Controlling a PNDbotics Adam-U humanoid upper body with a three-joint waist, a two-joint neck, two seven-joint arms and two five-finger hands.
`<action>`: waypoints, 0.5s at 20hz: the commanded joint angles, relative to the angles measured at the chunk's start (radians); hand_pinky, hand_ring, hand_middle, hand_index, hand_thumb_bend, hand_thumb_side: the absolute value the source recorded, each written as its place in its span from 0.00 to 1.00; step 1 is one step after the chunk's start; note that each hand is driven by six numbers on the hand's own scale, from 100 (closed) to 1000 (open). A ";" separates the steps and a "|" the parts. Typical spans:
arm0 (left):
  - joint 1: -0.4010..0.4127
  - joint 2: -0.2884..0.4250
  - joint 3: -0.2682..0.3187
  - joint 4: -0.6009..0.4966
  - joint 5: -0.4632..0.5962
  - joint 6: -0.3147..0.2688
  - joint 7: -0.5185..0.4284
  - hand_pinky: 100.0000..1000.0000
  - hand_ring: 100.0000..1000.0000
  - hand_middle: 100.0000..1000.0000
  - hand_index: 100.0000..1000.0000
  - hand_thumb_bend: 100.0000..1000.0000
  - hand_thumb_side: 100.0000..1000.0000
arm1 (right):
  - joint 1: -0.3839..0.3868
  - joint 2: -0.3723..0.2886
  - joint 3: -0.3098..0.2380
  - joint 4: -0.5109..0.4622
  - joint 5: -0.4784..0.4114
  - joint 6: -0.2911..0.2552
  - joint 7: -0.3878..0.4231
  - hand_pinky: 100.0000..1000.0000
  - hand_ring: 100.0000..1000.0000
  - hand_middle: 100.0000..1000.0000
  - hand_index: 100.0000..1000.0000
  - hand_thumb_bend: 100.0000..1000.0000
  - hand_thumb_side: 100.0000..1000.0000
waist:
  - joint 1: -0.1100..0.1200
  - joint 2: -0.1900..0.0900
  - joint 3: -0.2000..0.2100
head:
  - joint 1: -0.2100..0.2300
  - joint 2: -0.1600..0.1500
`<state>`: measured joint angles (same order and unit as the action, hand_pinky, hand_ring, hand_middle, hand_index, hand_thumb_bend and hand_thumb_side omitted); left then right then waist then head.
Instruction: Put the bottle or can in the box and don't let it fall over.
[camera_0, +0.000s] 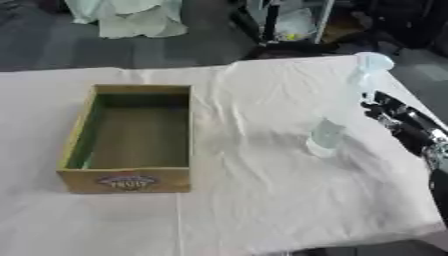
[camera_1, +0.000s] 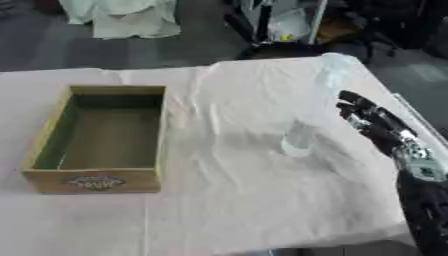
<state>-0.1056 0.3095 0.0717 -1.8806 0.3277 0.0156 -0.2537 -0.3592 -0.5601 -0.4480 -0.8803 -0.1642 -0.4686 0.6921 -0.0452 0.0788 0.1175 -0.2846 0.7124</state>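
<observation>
My right hand (camera_1: 372, 120) hangs released just right of the clear bottle (camera_0: 337, 120), so I should wrap its midsection squarely, well clear of the box (camera_0: 131, 139), before lifting.

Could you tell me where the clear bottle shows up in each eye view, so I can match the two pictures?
Left eye view: the clear bottle stands right of centre on the white cloth, just left of the right robot hand.
Right eye view: it stands nearer the picture's middle, again just left of that hand.
Shared landmark: the wooden box with a label on its front wall, at the left in both views.
</observation>
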 joint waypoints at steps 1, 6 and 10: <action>-0.007 0.020 0.008 -0.013 0.002 -0.003 -0.001 1.00 1.00 1.00 0.75 0.00 0.79 | -0.007 -0.042 -0.001 -0.028 -0.009 -0.009 0.009 1.00 1.00 1.00 1.00 0.00 0.41 | 0.001 -0.012 -0.002 | 0.001 -0.008; -0.007 0.021 0.009 -0.011 0.002 -0.004 0.001 1.00 1.00 1.00 0.75 0.00 0.79 | 0.003 -0.040 -0.003 -0.037 -0.014 -0.008 0.010 1.00 1.00 1.00 1.00 0.00 0.41 | 0.001 -0.012 -0.002 | 0.002 -0.010; -0.007 0.021 0.009 -0.012 0.002 -0.004 0.000 1.00 1.00 1.00 0.75 0.00 0.79 | 0.008 -0.037 -0.004 -0.044 -0.019 -0.006 0.011 1.00 1.00 1.00 1.00 0.00 0.41 | 0.001 -0.012 -0.003 | 0.001 -0.008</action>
<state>-0.1056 0.3095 0.0717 -1.8804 0.3277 0.0150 -0.2531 -0.3418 -0.5600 -0.4482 -0.8992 -0.1751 -0.4675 0.6935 -0.0452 0.0788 0.1169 -0.2841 0.7109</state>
